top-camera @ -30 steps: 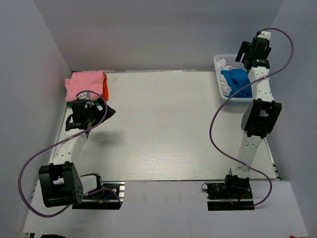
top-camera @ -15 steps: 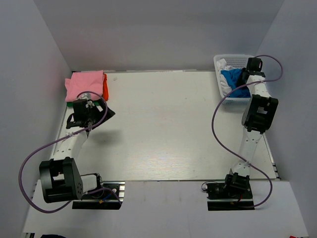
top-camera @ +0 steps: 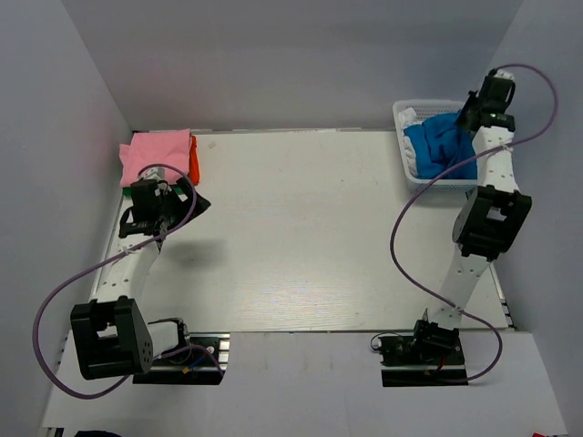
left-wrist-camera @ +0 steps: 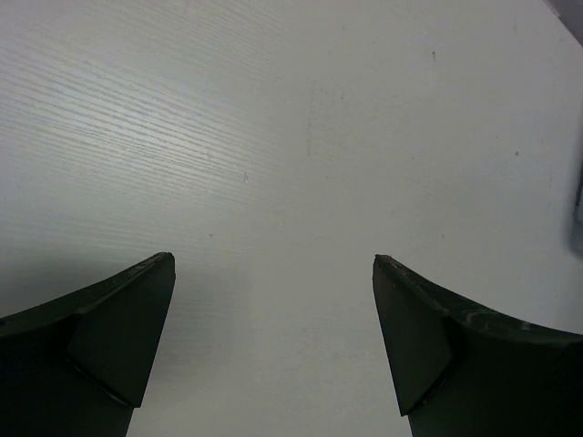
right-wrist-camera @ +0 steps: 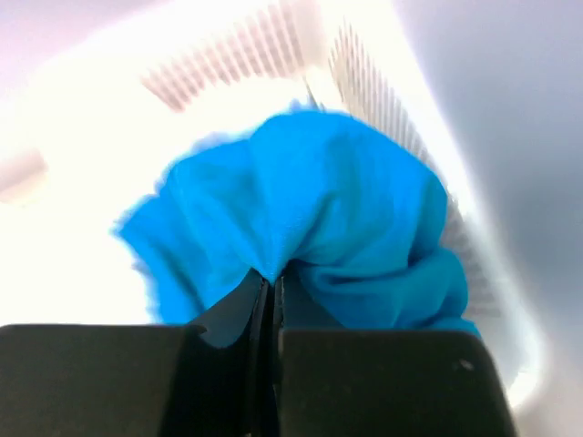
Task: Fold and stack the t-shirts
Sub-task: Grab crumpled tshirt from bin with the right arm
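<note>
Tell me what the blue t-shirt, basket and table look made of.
The blue t-shirt looks like soft matte cloth; it bunches in folds. The basket seems white plastic: slotted mesh walls. The table is white with fine wood-like grain, perhaps laminate.

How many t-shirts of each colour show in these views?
pink t-shirt: 1
orange t-shirt: 1
green t-shirt: 1
blue t-shirt: 1
white t-shirt: 1 showing; more could be hidden under the blue one
Total: 5 visible
</note>
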Available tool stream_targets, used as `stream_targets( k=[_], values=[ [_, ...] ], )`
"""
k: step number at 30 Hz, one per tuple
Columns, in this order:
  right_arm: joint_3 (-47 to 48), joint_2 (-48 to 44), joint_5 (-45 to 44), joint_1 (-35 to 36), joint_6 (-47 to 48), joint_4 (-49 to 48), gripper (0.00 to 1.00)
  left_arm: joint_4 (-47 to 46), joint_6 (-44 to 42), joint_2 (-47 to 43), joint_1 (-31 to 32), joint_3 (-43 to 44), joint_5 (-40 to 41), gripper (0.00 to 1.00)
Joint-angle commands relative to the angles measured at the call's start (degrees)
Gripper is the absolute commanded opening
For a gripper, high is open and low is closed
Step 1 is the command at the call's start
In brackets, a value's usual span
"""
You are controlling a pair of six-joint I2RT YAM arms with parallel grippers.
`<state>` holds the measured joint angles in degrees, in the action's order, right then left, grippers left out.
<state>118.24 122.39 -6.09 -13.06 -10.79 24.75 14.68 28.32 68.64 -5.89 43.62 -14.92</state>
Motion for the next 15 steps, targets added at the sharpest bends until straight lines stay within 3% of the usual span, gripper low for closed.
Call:
stream_targets(
  k=[1,6,10,15],
  values=[
    [2.0,-13.3,3.5,0.0,1.5,-10.8,0.00,-1.3,-0.5,-3.9,0.1,1.9,-1.8,0.99],
    [6.7,-21.4,13.4,0.4,2.8,-12.2,0.00,-1.8,0.0,-5.9,0.1,1.4,-3.5,0.99],
    [9.8,-24.7,16.2,0.8,2.0,-14.6,0.00,-1.8,0.0,-7.7,0.1,1.4,-4.2,0.99],
    [12.3,-26.8,30.1,1.5,-4.4,-18.9,0.00,-1.3,0.5,-10.0,0.1,1.4,-3.6,0.99]
  ],
)
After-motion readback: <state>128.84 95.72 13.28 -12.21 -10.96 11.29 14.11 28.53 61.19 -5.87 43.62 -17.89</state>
